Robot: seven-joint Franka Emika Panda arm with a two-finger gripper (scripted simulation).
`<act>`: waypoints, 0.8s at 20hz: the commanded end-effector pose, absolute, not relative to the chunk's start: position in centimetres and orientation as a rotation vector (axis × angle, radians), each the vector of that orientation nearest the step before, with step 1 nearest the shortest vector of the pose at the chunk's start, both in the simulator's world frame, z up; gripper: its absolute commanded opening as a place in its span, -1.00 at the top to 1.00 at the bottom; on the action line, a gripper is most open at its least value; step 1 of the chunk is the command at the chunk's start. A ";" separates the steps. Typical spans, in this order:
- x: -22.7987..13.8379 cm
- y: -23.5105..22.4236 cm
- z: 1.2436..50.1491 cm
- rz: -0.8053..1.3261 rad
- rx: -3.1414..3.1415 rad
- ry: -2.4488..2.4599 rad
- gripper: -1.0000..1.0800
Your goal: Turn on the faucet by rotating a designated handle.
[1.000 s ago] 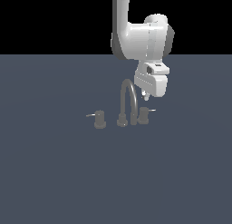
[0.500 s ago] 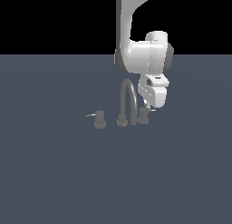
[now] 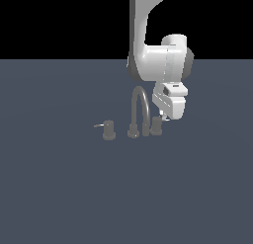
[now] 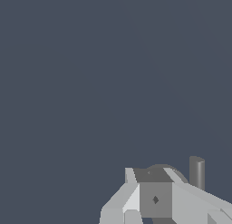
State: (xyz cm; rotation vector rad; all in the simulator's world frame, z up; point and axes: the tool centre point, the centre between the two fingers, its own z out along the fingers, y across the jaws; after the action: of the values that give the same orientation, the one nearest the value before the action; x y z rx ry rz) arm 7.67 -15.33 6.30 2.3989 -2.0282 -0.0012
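Grey faucet sits mid tabletop, gooseneck spout arched up. Your handle = knob on exterior view's right of spout, partly behind hand; whitish lever barely visible. Twin knob well apart on exterior view's left, lever pointing left. Hand low, just beside handle, touching or not: can't tell. Wrist view: fingers close over knob top, grey post beside. Finger spread: can't tell.

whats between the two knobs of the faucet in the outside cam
In the exterior view, the gooseneck spout and its base stand between the far knob and the handle under the gripper. The wrist view does not show that stretch.
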 end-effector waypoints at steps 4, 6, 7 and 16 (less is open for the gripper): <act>5.9 -16.8 6.3 0.000 2.398 -2.030 1.00; 6.7 -16.0 6.3 0.009 2.410 -2.024 1.00; 6.4 -16.0 6.3 0.008 2.409 -2.025 1.00; 3.5 -16.3 6.3 0.003 2.402 -2.028 1.00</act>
State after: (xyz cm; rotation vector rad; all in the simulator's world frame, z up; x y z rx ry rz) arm 5.00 -16.24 6.33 2.4149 -2.0278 0.0357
